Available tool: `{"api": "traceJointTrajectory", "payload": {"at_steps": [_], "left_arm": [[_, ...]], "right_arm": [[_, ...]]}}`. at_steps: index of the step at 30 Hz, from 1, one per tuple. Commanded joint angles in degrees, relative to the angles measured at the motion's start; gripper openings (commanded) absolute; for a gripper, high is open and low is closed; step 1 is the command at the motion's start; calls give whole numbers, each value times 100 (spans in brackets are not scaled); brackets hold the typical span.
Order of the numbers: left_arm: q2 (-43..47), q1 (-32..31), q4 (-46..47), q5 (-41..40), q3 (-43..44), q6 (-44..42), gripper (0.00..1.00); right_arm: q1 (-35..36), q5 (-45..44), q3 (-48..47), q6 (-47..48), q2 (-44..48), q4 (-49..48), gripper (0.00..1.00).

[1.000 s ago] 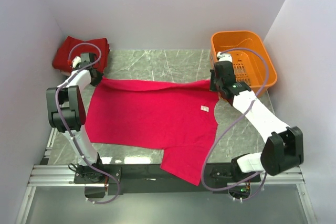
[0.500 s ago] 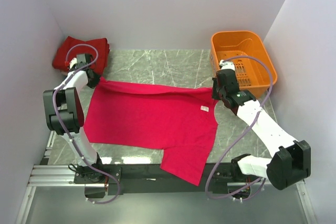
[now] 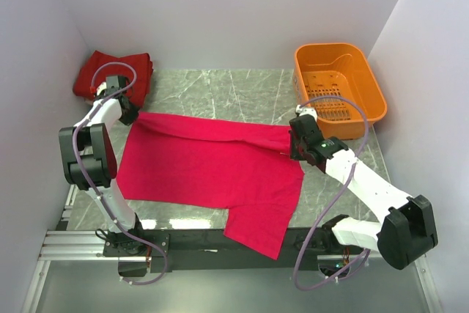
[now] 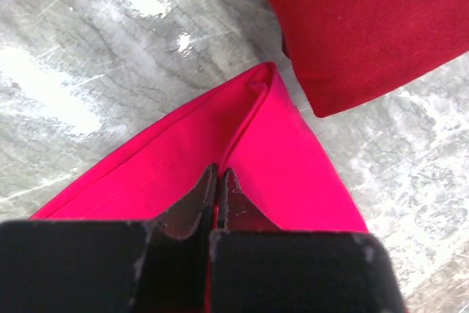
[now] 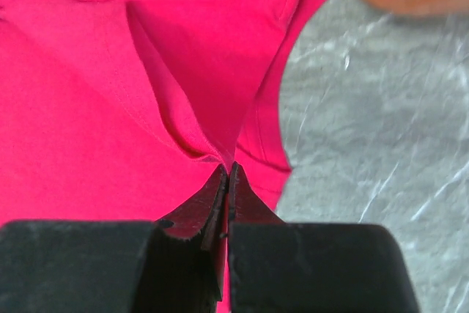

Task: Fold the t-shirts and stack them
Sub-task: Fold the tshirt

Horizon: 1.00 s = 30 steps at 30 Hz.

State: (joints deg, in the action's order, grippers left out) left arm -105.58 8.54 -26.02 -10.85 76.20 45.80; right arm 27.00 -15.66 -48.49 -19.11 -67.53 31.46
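A crimson t-shirt (image 3: 212, 170) lies spread on the marble table, one sleeve hanging over the near edge. My left gripper (image 3: 126, 113) is shut on its far left corner; the pinched cloth (image 4: 286, 152) shows in the left wrist view. My right gripper (image 3: 295, 144) is shut on its far right edge, where the cloth (image 5: 190, 108) bunches into a fold. The far edge folds over towards me. A pile of folded darker red t-shirts (image 3: 110, 71) lies at the far left corner, also in the left wrist view (image 4: 366, 27).
An orange plastic basket (image 3: 341, 87) stands at the far right, just behind my right arm. White walls close in on the left, the back and the right. Bare marble (image 3: 220, 89) lies behind the shirt.
The right gripper has pulled the shirt's far edge towards me. The far edge has folded over and the white label is now covered.
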Motion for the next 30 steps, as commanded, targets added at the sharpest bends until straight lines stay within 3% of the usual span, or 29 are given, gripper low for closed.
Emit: {"api": "traceJointTrajectory", "payload": {"at_steps": [1, 8, 10, 11, 13, 14, 17, 18, 19, 21, 23, 24, 30], "left_arm": [[29, 96, -105, -180, 140, -159, 1], [-86, 104, -412, -347, 237, -142, 2], [-33, 104, -439, -409, 185, -142, 9], [28, 113, -474, -461, 132, -107, 19], [90, 113, -500, -584, 97, -124, 27], [134, 113, -544, -646, 96, -98, 40], [204, 131, -702, -787, 210, -72, 63], [213, 131, -720, -813, 237, -54, 68], [239, 122, -755, -805, 263, -54, 77], [345, 122, -782, -761, 334, -54, 84], [459, 131, -764, -621, 377, -80, 99], [485, 122, -773, -585, 395, -80, 99], [609, 17, -466, 195, 343, -186, 99]], "right_arm": [[86, -43, 129, -268, 178, 106, 0], [235, 625, 199, -523, -32, 255, 1], [235, 634, 270, -646, -129, 299, 1], [244, 643, 287, -681, -173, 316, 1], [244, 731, 331, -743, -225, 343, 3], [253, 757, 340, -752, -243, 352, 7], [261, 801, 410, -787, -191, 413, 27], [261, 784, 428, -787, -165, 439, 41], [261, 758, 437, -787, -103, 501, 47], [253, 757, 454, -752, -24, 527, 59], [253, 880, 437, -690, 108, 458, 64], [253, 941, 428, -629, 134, 405, 72], [226, 1206, -168, -453, -426, -227, 80]]}}
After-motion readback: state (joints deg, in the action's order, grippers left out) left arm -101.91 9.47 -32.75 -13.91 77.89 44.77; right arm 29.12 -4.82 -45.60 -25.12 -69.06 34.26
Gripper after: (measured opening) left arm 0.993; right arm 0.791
